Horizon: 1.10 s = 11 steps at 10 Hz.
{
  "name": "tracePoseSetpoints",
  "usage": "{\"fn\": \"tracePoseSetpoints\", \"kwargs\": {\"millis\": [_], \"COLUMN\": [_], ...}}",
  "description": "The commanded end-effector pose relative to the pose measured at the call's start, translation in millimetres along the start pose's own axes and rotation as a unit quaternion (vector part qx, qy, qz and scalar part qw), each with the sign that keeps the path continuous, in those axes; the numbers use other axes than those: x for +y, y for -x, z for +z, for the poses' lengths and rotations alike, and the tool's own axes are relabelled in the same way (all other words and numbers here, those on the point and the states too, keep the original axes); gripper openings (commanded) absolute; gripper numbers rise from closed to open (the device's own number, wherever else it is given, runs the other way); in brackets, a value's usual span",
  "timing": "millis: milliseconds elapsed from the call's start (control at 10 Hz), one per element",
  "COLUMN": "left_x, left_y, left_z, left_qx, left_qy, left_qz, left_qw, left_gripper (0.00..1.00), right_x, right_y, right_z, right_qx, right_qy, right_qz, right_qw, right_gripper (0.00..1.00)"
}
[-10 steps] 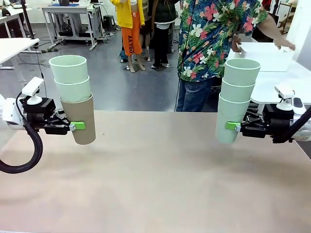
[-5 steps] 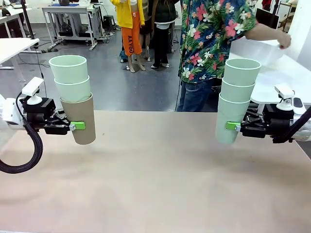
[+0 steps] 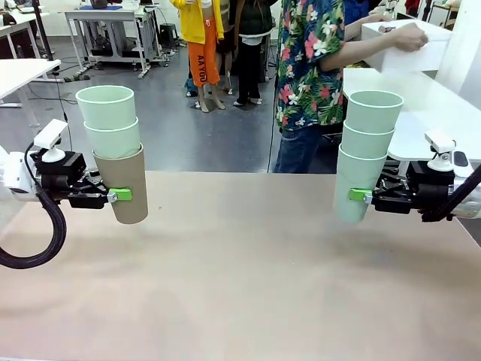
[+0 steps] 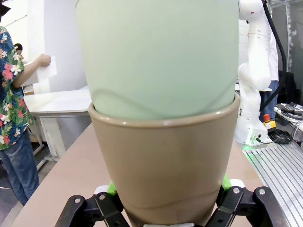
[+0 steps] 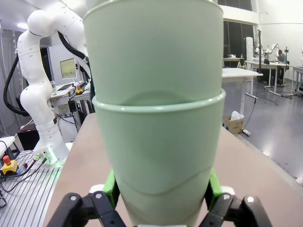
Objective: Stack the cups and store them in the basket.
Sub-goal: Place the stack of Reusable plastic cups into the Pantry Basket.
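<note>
Above the bench [image 3: 240,286], two stacks were held upright.
The tan-bottomed stack [image 3: 114,143] was clamped by the left claw [image 3: 124,195], the mint stack [image 3: 366,150] by the right claw [image 3: 359,195].

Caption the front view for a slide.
The left gripper holds a tan-based three-cup stack, the right gripper an all-green stack, above the table; a person behind grips the white basket.

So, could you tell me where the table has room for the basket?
The middle of the table is bare, from the brown-bottomed stack in the left gripper across to the green stack in the right gripper, and forward to the near edge. It is crowded only at both sides, around the grippers.
</note>
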State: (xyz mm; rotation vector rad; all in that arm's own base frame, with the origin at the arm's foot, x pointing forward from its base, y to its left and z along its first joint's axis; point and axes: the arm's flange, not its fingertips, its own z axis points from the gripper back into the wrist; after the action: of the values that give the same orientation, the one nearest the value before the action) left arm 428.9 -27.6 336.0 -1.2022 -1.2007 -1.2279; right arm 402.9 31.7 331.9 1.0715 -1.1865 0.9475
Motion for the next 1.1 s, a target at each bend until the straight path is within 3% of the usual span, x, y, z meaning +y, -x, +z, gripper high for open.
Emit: {"fn": "tracePoseSetpoints", "kwargs": {"millis": [0,1000], "left_x": [-1.2,-1.2], "left_y": [-5.9,-5.9], "left_z": [-0.4,-0.4], "left_qx": [-0.002,-0.002], "left_qy": [0.002,0.002], "left_qz": [-0.001,-0.001], "left_qw": [1.0,1.0], "left_gripper": [0.85,0.85], "right_x": [-0.2,-0.2], "right_y": [-3.7,-3.7], "right_z": [-0.9,-0.9], "right_qx": [-0.003,-0.003], "right_qy": [0.003,0.003], "right_qz": [0.003,0.003], "right_qw": [1.0,1.0], "right_gripper": [0.86,0.86]}}
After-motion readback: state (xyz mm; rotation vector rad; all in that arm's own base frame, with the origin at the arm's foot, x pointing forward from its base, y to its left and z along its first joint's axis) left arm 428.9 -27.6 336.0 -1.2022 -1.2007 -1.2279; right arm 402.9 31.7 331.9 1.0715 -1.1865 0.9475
